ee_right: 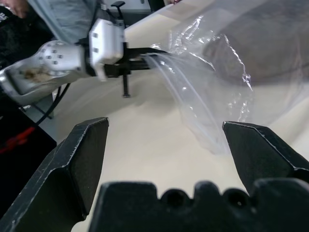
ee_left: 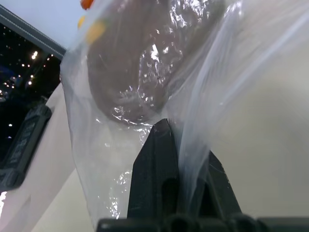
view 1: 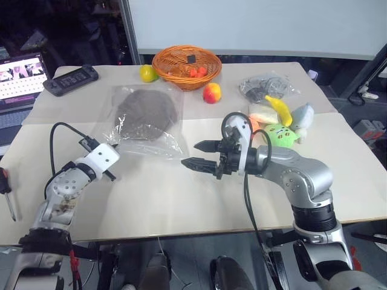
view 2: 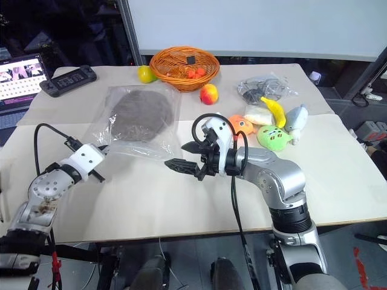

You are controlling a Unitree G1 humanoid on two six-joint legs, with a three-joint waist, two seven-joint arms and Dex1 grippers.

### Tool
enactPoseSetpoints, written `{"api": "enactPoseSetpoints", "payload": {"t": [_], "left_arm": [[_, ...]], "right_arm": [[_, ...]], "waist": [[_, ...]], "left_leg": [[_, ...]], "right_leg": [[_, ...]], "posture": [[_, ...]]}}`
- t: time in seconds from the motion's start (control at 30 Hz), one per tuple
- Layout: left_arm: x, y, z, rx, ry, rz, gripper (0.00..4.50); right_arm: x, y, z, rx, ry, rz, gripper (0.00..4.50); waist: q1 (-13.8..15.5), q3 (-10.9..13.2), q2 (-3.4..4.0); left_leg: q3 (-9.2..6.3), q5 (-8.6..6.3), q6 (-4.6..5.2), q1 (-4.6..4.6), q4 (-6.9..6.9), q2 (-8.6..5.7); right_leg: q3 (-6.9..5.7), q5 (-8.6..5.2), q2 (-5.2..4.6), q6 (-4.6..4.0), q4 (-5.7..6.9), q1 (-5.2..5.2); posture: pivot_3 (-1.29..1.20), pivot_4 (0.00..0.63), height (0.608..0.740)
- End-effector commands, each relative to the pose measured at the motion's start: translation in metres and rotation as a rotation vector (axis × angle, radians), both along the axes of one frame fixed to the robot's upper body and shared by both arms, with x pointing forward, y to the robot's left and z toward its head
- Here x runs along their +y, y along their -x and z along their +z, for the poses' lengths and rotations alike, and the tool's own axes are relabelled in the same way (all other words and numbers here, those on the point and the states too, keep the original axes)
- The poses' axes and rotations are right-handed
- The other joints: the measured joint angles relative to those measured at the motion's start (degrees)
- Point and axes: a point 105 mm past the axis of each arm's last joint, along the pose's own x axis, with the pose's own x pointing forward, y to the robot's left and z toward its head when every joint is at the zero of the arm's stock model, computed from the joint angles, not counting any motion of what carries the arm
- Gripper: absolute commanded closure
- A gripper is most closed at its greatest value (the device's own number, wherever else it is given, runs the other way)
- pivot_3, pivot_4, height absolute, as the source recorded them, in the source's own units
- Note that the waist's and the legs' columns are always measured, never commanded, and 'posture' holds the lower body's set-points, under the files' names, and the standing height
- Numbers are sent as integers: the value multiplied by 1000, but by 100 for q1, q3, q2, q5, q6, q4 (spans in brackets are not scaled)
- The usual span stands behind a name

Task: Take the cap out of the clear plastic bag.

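The left gripper pinches the near edge of the clear plastic bag – likely anchoring it. The cap lies inside, just beyond. The right gripper waits wide apart beside the bag's corner.

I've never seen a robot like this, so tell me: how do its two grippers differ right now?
The left gripper is shut, pinching the near edge of the clear plastic bag; the right gripper is wide open and holds nothing. The left sits at the bag's left corner, while the right hovers by its right corner, pointing toward the left. Both have two black fingers, and the cap is inside the bag.
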Motion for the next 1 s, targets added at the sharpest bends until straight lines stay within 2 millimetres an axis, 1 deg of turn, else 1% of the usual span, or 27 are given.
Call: {"api": "enactPoseSetpoints", "payload": {"t": [0.03, 0.17, 0.2, 0.3, 0.47, 0.53, 0.6, 0.67, 0.7, 0.73, 0.8, 0.87, 0.97, 1.0], "left_arm": [[-14, 17, 23, -30, 64, -58, 4438], [-35, 48, 35, 56, 158, -153, 4438], [-36, 56, 38, 86, 172, -166, 4438], [-36, 65, 41, 140, 178, -168, 4438], [-26, 69, 16, 282, 94, -106, 4438], [-23, 75, -1, 359, 2, -107, 4438], [-21, 81, -12, 383, -76, -124, 4438], [-19, 84, -20, 399, -73, -127, 3905], [-20, 85, -23, 402, -69, -132, 3738], [-22, 85, -22, 392, -52, -136, 3412], [-31, 87, -13, 365, -5, -166, 2737], [-38, 90, -5, 351, 45, -202, 1950], [-42, 106, 0, 412, 27, -254, 887], [-43, 112, 2, 433, 25, -270, 629]], "right_arm": [[2, 6, 10, -41, -15, 23, 0], [0, 8, 7, -31, -6, 23, 0], [0, 8, 7, -29, -5, 23, 0], [-1, 9, 7, -29, -6, 29, 0], [-1, 6, 9, -32, -15, 24, 0], [-1, 4, 11, -39, -21, 19, 0], [-2, 1, 13, -44, -22, 13, 0], [-3, -2, 13, -46, -23, -4, 0], [-4, -3, 13, -46, -21, -12, 0], [-5, -5, 12, -46, -16, -20, 0], [-7, -7, 10, -43, -12, -39, 0], [-9, -8, 10, -41, -15, -51, 0], [-10, -9, 9, -41, -14, -65, 0], [-11, -10, 9, -40, -12, -69, 0]], "waist": [[-1, 0, 0], [-18, 2, -4], [-17, 2, -4], [-8, 3, -5], [-6, 2, -5], [-6, 2, -5], [-35, 2, -5], [-39, 3, -5], [-33, 3, -5], [-29, 2, -5], [-21, 2, -5], [-9, 2, -7], [-3, 2, -7], [-8, 2, -7]], "left_leg": [[0, 0, 0, 0, 1, 0], [0, 0, 0, 0, 0, 2], [0, 0, 0, 0, 0, 1], [-1, 0, 0, 3, 2, 2], [0, 0, 1, 8, 5, 1], [0, 0, 1, 8, 3, 2], [2, 0, 1, 8, 0, 2], [5, 0, 1, 8, -3, 2], [6, 0, 1, 8, -3, 2], [5, 0, 1, 8, -3, 4], [7, 0, 1, 8, -1, 3], [7, 0, 1, 7, -1, 4], [7, 0, 1, 5, -1, 4], [7, 0, 1, 5, -1, 4]], "right_leg": [[0, 0, 1, 0, 0, 1], [1, 0, 1, 0, -1, 1], [1, 0, 0, 0, -2, 2], [1, 0, 2, 0, 1, 3], [3, -1, 3, 1, -1, 7], [3, -1, 5, 0, -1, 6], [8, -1, 4, 0, -3, 3], [12, -1, 4, -1, -4, 1], [12, -1, 4, -1, -3, 0], [11, -1, 5, -1, -3, 0], [13, -1, 3, -1, -3, 1], [12, -1, 4, -1, -4, 1], [13, -1, 4, -1, -4, 0], [13, -1, 4, -1, -4, 0]], "posture": [[0, 150, 740], [0, 150, 740], [0, 150, 740], [0, 150, 740], [0, 150, 740], [0, 150, 740], [0, 150, 740], [0, 150, 740], [0, 150, 740], [0, 150, 740], [0, 150, 740], [0, 150, 740], [0, 150, 740], [0, 150, 740]]}}
